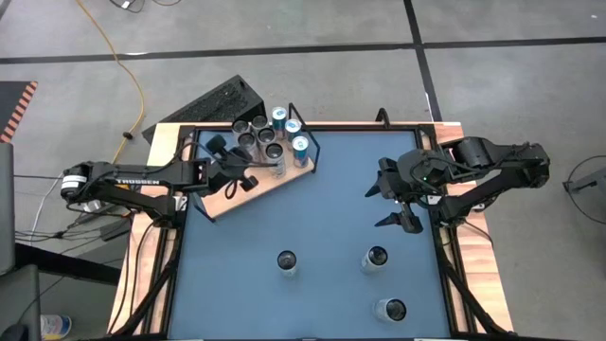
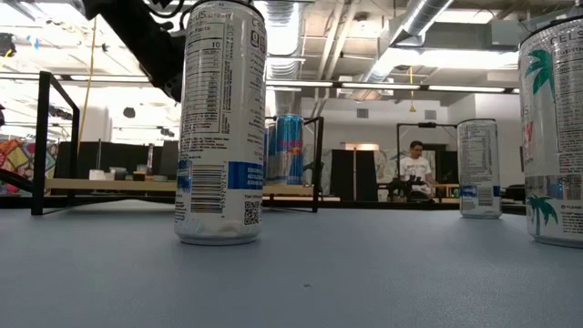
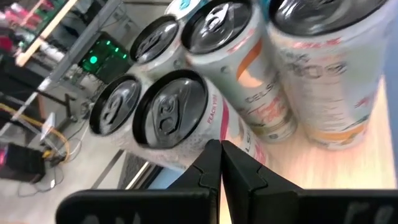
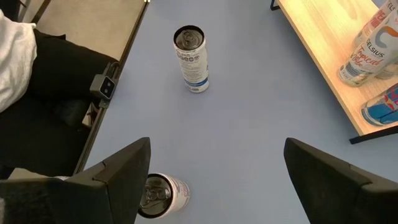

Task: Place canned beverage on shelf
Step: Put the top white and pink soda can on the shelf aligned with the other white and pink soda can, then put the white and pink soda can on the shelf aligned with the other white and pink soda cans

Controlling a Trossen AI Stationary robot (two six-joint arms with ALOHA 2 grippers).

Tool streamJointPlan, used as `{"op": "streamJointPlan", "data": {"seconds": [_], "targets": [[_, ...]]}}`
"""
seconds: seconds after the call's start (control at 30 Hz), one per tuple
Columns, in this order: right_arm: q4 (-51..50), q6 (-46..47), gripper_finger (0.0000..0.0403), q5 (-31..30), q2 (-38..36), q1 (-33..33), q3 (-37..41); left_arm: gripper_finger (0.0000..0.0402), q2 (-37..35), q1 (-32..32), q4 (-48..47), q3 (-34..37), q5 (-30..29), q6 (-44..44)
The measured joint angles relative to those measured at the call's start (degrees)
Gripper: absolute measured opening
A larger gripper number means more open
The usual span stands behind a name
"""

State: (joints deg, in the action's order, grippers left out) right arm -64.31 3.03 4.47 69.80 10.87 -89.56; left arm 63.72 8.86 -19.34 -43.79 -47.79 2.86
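4 cans stand loose on the blue desk (image 1: 322, 218): 1 near the middle (image 1: 287, 262), 1 to its right (image 1: 376, 258), 1 at the near right edge (image 1: 391, 310), and 1 under the right arm. The shelf (image 1: 220, 199) sits at the far left of the desk, angled, w/ a cluster of cans (image 1: 270, 134) packed at its wire-frame end.

My left end effector (image 3: 220, 163) is over the shelf, fingers pressed together w/ nothing between them, tip right beside the nearest can top (image 3: 171, 111) in the left wrist view. My right end effector (image 4: 216, 177) hovers over the right part of the desk, fingers spread wide, empty. Through the right wrist cam I see 1 can (image 4: 160, 193) just past 1 finger (image 4: 118, 171) and another (image 4: 191, 57) farther off, upright.

Risks from here, as I judge them:
- The right end effector isn't centred on the nearer can; it sits off to 1 side, near the finger. If I drop now, that finger could land on the rim and tip it. Tall thin cans, so they'll topple easily.
- The shelf group is tight. The left end effector is close enough that any sideways drift could knock 1 can into the rest, domino style.
- Free board is on the end away from the frame, where the left arm hangs. Bringing a can in w/ the right arm risks an arm-to-arm clash unless the left clears out.
- Low cam shows a can (image 2: 219, 118) blocking part of the view, so I can't check heights behind it.
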Motion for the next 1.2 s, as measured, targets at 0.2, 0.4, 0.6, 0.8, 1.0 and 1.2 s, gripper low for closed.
{"op": "streamJointPlan", "data": {"seconds": [0.2,0.4,0.6,0.8,1.0,1.2], "targets": [[0.0,0.0,0.0349,0.01,0.0,-0.01,0.0,0.0,0.0,-0.33,-0.89,0.0,2.87,-2.45],[2.91,-0.18,0.0349,0.0,-0.12,-0.01,1.13,0.0,0.0,-3.63,2.01,0.0,10.72,-6.85],[15.05,-5.43,0.0349,-0.02,-0.01,-0.04,9.45,0.0,-0.02,-9.04,9.19,0.0,11.36,-7.69],[23.29,-3.97,0.0337,1.46,0.07,0.44,17.35,0.0,-0.54,-16.09,14.87,-1.0,23.99,-6.77],[21.31,3.92,0.033,1.92,0.0,2.95,18.05,0.0011,-0.48,-24.32,18.5,-4.67,26.41,-9.43],[14.25,14.95,0.033,-2.84,-0.2,6.24,18.05,0.0068,-0.2,-30.78,20.77,-9.51,26.07,-6.81]]}}
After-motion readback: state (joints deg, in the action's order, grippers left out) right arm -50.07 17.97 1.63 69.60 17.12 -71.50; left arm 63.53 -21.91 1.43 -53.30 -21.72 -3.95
